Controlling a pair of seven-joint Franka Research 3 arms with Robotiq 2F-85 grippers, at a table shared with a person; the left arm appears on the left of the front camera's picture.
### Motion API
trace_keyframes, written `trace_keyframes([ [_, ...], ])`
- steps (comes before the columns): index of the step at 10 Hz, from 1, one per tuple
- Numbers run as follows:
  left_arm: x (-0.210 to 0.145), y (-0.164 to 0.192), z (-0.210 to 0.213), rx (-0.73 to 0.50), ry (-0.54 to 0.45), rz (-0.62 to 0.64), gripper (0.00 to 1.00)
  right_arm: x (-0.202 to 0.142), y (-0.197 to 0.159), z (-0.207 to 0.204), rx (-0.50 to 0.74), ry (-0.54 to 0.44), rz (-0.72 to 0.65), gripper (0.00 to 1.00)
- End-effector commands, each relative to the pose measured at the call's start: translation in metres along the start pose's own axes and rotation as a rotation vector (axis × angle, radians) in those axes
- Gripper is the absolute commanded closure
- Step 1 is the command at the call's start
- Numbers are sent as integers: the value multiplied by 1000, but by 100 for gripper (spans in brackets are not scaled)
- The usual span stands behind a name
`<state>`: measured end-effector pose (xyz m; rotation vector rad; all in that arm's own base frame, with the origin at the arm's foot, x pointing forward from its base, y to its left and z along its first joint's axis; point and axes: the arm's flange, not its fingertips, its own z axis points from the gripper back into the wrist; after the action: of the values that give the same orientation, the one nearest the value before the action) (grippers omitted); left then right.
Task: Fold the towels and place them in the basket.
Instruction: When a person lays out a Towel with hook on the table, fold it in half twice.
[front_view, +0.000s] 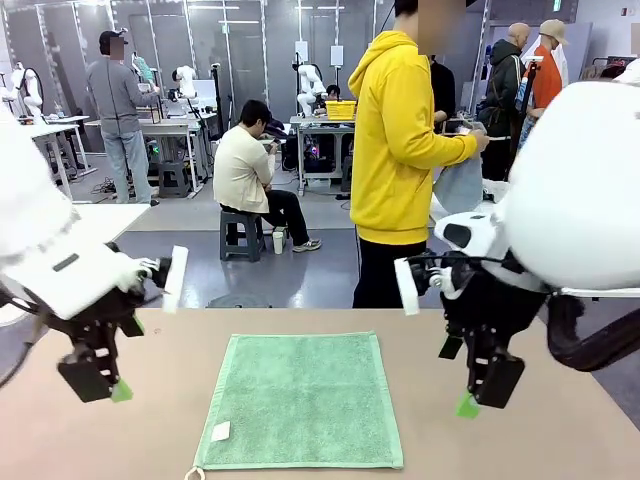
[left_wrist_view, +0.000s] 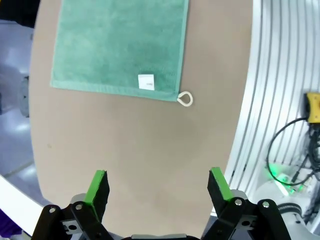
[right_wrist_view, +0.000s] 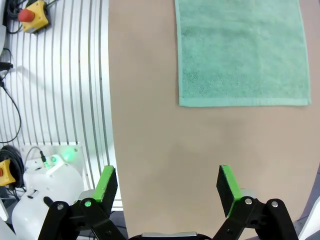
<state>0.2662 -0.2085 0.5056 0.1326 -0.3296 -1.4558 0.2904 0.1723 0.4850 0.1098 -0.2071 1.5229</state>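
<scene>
Green towel (front_view: 300, 400) flat on surface (front_view: 540, 440), left end effector (left_wrist_view: 157, 187) and right end effector (right_wrist_view: 167, 185) both apart, person (front_view: 395, 150) holding possibly a grey towel (front_view: 462, 185)

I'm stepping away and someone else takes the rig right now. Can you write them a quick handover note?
Left gripper: open, empty, above the table, left of the green towel.
Right gripper: open, empty, on the towel's other side.
Green towel: flat, unfolded, tag at its near-left corner.
Grey-blue towel: in the person's hands, far side.
Done: nothing folded.
Left: fold both, put them in the basket.
</scene>
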Motion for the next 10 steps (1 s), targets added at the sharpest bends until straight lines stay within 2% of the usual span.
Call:
trace_keyframes([
  [1,9,-8,-37,18,19,-19,0,12,-10,-17,-28,44,-3,0],
  [5,24,4,-81,-76,6,-49,0,28,-21,-55,-40,108,46,0],
  [10,34,6,-135,-123,13,-60,0,32,-26,-107,-4,111,36,0],
])
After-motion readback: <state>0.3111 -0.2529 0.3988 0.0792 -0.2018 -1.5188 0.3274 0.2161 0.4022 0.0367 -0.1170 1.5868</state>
